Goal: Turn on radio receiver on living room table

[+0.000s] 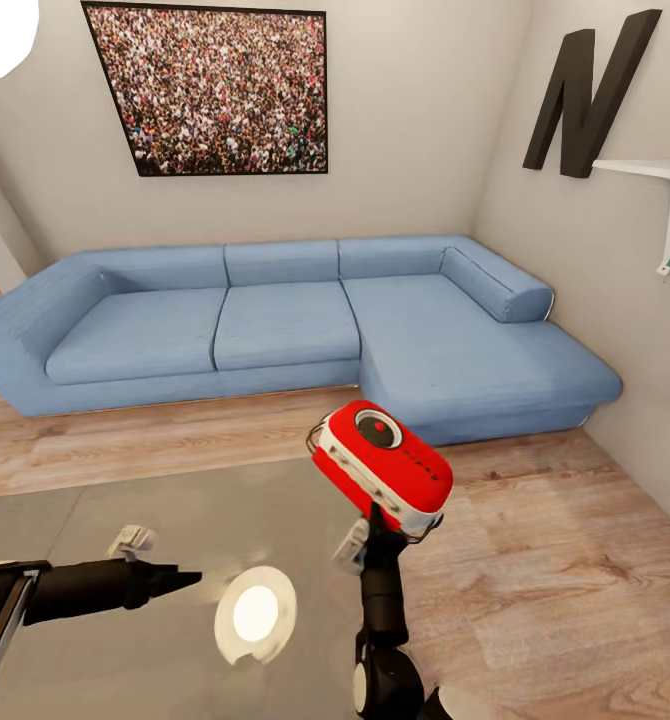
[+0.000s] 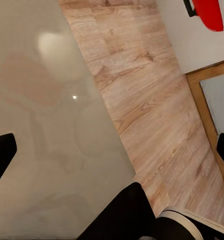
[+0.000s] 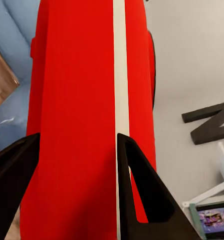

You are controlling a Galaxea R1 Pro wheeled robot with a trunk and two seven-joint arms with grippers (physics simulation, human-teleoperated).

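Aloft, radio receiver (image 1: 382, 463) clamped in right gripper (image 1: 377, 522), left gripper (image 2: 112, 150) wide over table (image 1: 125, 510)

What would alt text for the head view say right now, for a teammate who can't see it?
The right gripper holds the red radio receiver lifted above the glossy table, tilted. The left gripper hovers over the tabletop, holding nothing. Behind are a blue L-shaped sofa, a crowd photo and a black letter N.
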